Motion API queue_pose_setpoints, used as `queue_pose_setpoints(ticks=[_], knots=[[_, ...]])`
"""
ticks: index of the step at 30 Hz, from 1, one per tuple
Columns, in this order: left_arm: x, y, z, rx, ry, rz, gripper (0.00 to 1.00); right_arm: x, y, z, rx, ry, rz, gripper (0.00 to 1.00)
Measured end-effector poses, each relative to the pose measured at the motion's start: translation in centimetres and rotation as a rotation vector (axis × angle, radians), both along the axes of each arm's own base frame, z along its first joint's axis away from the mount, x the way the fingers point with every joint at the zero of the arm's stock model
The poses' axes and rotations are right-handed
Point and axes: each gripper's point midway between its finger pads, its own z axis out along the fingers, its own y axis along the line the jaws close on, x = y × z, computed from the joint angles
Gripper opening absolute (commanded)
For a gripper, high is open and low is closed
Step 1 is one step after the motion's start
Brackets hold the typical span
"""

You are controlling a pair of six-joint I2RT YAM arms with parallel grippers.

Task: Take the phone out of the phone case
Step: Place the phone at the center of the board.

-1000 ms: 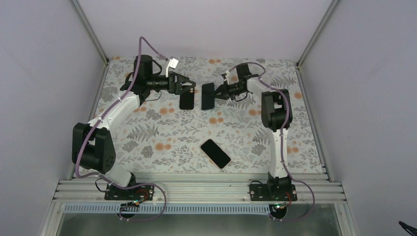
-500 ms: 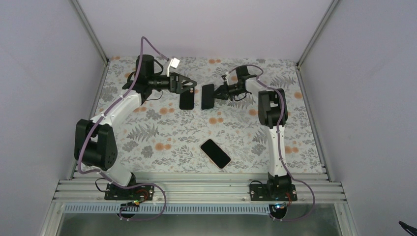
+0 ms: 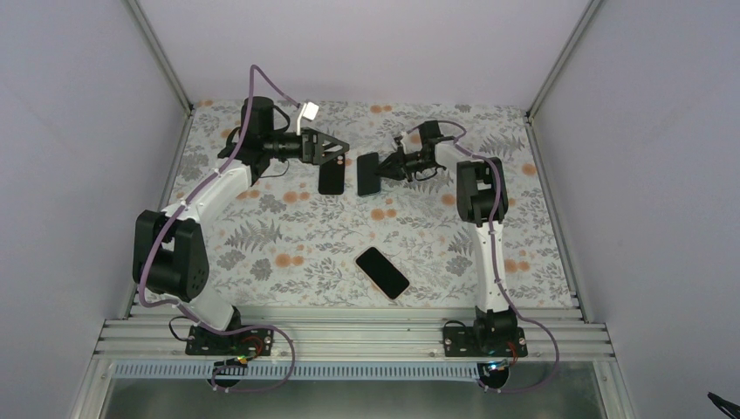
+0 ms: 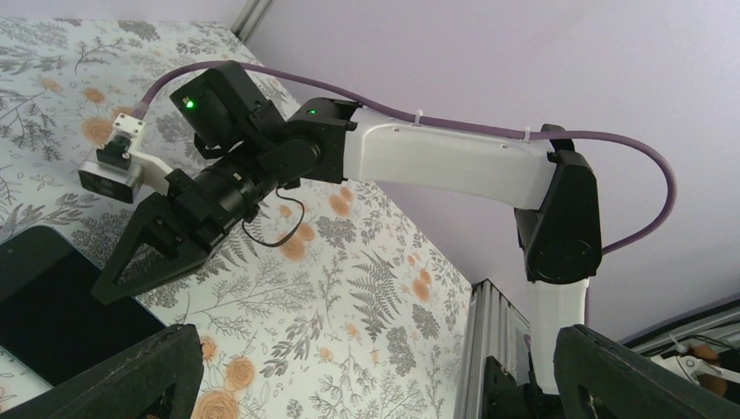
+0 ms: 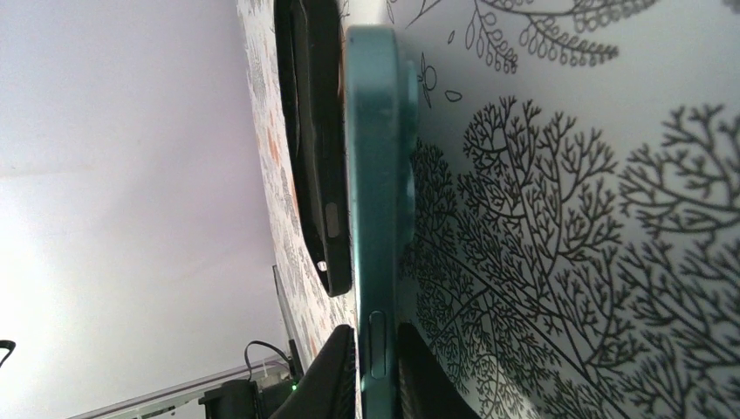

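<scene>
Right gripper (image 3: 382, 168): fingers pressed together on the phone (image 3: 368, 174), one either side of its thin teal edge, near the end where a side button shows in the wrist view.
Left gripper (image 3: 336, 155): spread to its full width, nothing between the fingers; it hovers high above the black case (image 3: 331, 179).
Phone: at the far middle of the flowered tablecloth (image 3: 288, 227), held out at the right arm's fingertips and seen edge-on from that wrist.
Case: just beside the phone on the left arm's side. The overhead view shows a gap between them, so the phone looks to be free of it.
Unclear: whether the phone's lower edge rests on the cloth or hangs just above it; the angles are too shallow to say.
Handling, phone: a stiff slab, probably dense for its thickness. Smooth glass and painted metal will likely be slippery under narrow pads.
Handling, case: likely light and somewhat flexible, so it would bend or skid if pushed rather than resist.
Where to hold: across the two flat faces or the long edges, close to the middle, clear of the buttons. A pinch near one end lets the weight lever the phone round in the fingers.
Risk: the glass face could knock against the case or the table if the hold slips.
Also present: another handset (image 3: 381, 272) lies flat, well apart, near the arm bases.
</scene>
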Motion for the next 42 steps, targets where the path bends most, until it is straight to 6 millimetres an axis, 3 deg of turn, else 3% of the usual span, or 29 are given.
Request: queue_pose_setpoints(ticks=[6,12,18,23,31,37,38,42], knots=[[0.0,0.0,0.0,-0.001,0.004,0.001,1.0,0.6,0.1,0.2,0.006,-0.003,-0.015,0.04],[0.1,0.0,-0.2,-0.002,0.014,0.002,1.0,0.9,0.2,0.0,0.014,0.004,-0.031,0.06],[0.4,-0.1,-0.7,0.0,0.03,0.003,1.0,1.0,0.2,0.0,0.02,0.012,-0.039,0.3],[0.4,-0.1,-0.7,0.0,0.031,0.004,1.0,0.7,0.1,-0.4,0.02,0.027,-0.04,0.43],[0.4,-0.1,-0.7,0.0,0.031,0.004,1.0,0.5,0.0,0.9,0.012,0.002,-0.042,0.76],[0.5,-0.1,-0.8,0.003,0.029,0.01,1.0,0.8,-0.4,1.7,-0.04,-0.023,-0.066,0.9],[0.5,0.0,-0.8,0.005,0.027,0.013,1.0,0.8,-0.4,1.8,-0.045,-0.024,-0.069,0.99],[0.7,0.0,-0.8,0.011,0.017,0.024,1.0,0.9,-0.5,2.3,-0.062,-0.028,-0.079,0.99]])
